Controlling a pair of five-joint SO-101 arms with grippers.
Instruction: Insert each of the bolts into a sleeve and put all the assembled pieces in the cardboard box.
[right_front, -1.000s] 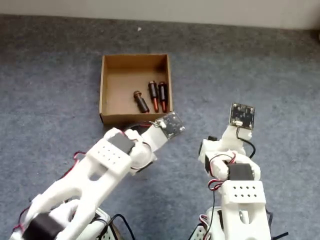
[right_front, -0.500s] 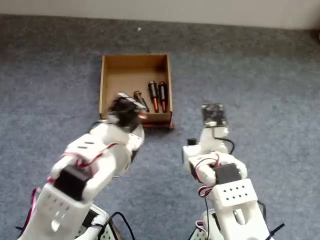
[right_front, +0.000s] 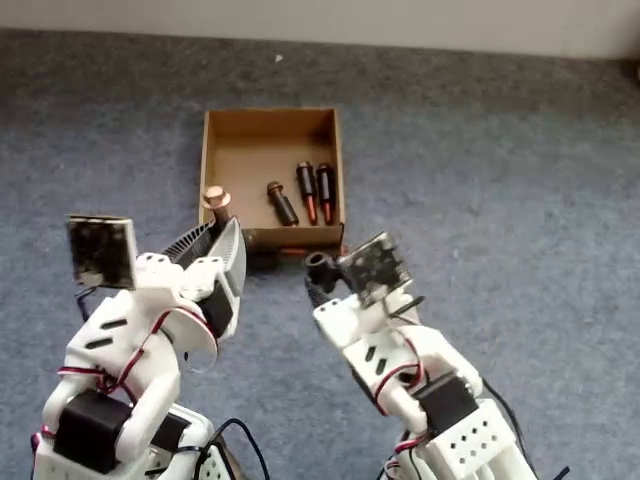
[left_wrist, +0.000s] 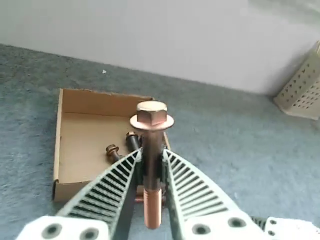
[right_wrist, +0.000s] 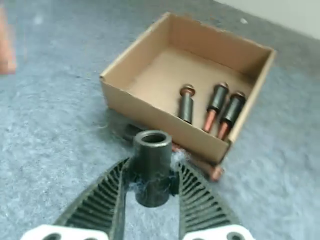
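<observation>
Bolt (left_wrist: 151, 150) clamped in left fingers (left_wrist: 120, 186) | sleeve (right_wrist: 151, 167) clamped in right fingers (right_wrist: 201, 200)

Copper-coloured hex-head metal bolt (left_wrist: 151, 120); matte black cylindrical sleeve (right_wrist: 151, 170); plain brown cardboard box (right_front: 270, 113) w/ three black-and-copper assembled pieces (right_front: 326, 182); mottled blue-grey carpet (right_front: 500, 150); white arms (right_front: 150, 340), black ribbed fingers (left_wrist: 115, 185).

It looked like a plain office or lab room: grey-blue short-pile carpet (right_front: 520, 180) ran up to a bare white wall (left_wrist: 175, 35), a cream perforated container (left_wrist: 302, 90) beside it.
</observation>
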